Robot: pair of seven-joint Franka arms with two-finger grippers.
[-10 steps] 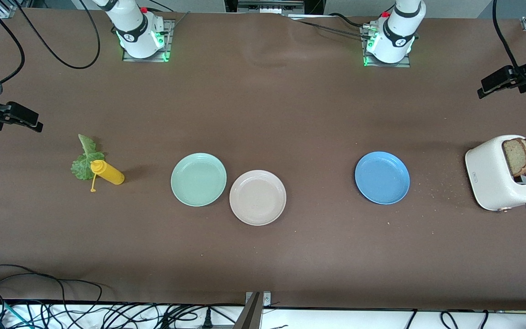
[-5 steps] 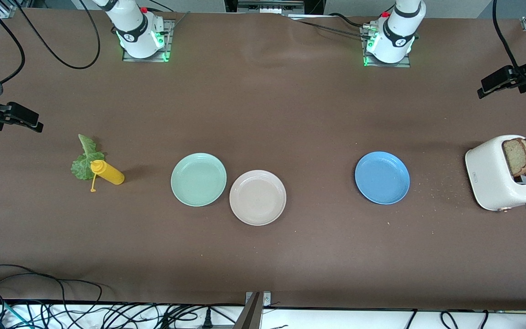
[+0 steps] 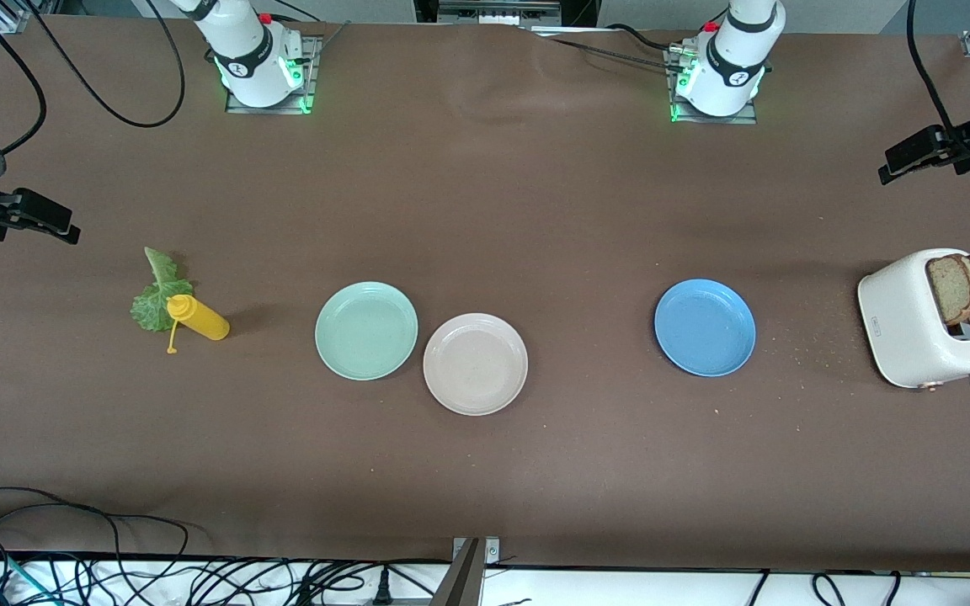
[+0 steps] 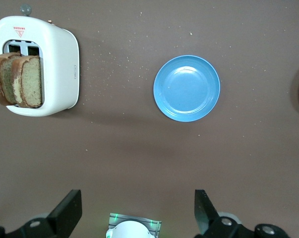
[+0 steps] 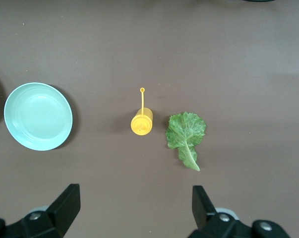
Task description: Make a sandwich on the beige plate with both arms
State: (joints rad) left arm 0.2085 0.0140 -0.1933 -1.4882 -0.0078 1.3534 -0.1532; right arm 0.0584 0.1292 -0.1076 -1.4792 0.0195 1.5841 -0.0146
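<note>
Beige plate [image 3: 475, 364] bare; bread [image 3: 967, 289] upright in toaster [image 3: 914, 324], lettuce [image 3: 155, 295] flat; left gripper [image 4: 134, 213], right gripper [image 5: 132, 210] spread, high over table, waiting

Bread slices [image 4: 18, 80] in toaster [image 4: 57, 69]

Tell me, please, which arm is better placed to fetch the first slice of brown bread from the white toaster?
Probably the left: its open gripper hovers nearer the white toaster and brown bread slices. The right gripper, also open, is over the green lettuce leaf.
</note>
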